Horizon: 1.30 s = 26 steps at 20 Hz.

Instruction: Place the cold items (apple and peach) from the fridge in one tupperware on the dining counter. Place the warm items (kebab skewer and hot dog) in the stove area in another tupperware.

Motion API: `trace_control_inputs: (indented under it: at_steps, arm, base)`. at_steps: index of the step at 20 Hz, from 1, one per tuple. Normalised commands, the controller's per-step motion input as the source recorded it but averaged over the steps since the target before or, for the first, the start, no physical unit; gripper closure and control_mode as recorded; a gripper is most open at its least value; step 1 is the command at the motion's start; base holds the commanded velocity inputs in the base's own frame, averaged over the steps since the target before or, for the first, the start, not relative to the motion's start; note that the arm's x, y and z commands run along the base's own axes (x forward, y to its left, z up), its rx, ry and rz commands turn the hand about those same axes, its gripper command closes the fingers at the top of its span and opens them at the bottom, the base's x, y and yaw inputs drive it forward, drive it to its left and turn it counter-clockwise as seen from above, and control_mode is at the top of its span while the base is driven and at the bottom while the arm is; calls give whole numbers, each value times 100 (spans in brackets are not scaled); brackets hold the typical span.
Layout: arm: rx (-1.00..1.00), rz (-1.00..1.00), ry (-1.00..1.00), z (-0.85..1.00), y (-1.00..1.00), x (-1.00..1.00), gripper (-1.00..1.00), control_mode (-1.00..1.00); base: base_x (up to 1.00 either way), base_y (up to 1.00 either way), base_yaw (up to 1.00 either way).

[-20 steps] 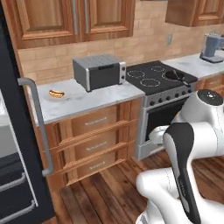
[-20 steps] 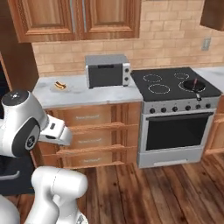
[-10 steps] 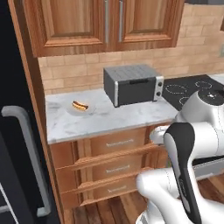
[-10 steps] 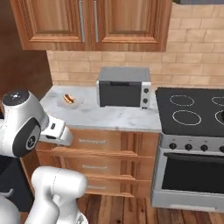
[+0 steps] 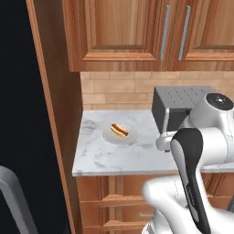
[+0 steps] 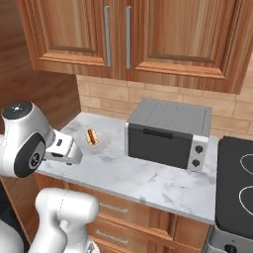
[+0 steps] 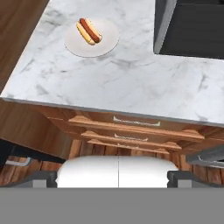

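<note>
The hot dog (image 5: 119, 130) lies on a small pale round plate (image 5: 109, 136) at the back left of a marbled wall countertop (image 5: 119, 157). It shows again in the right base view as the hot dog (image 6: 91, 137) and in the hand view as the hot dog (image 7: 89, 31). My gripper (image 7: 114, 176) hangs in front of the counter's edge, above the drawers and well short of the plate. Its tips stand far apart, open, with nothing between them. The black fridge (image 5: 20, 119) fills the left, and the stove (image 6: 240, 188) shows at the far right of the right base view. Apple, peach, kebab skewer, tupperwares and dining counter are out of view.
A silver toaster oven (image 6: 168, 133) stands on the countertop to the right of the plate. Wooden wall cabinets (image 6: 128, 34) hang above, and wooden drawers (image 7: 131, 131) sit below the counter edge. A tall wooden panel (image 5: 52, 114) separates the fridge from the counter.
The base has driven left and closer, so the whole scene shifted: the plate with the hot dog is now near and central and the stove has slid off to the right. The gripper stays open.
</note>
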Motion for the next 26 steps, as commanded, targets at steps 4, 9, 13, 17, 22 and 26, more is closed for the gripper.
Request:
trace_control_inputs:
  at_steps: [4, 9, 13, 17, 22, 26]
  arm:
    - [0, 0, 0, 0, 0, 0, -100, 100]
    - [0, 14, 5, -5, 0, 40, -100, -100]
    - [0, 31, 14, -8, 0, 100, -100, -100]
    - [-1, 7, 12, -12, 9, 95, -100, -100]
    - [-9, 0, 6, -27, 28, 66, -100, -100]
    - [-8, 0, 3, -36, 20, 48, -100, -100]
  base:
    - [80, -33, 44]
    - [52, -8, 22]
    - [0, 0, 0]
    - [0, 0, 0]
    - [0, 0, 0]
    - [0, 0, 0]
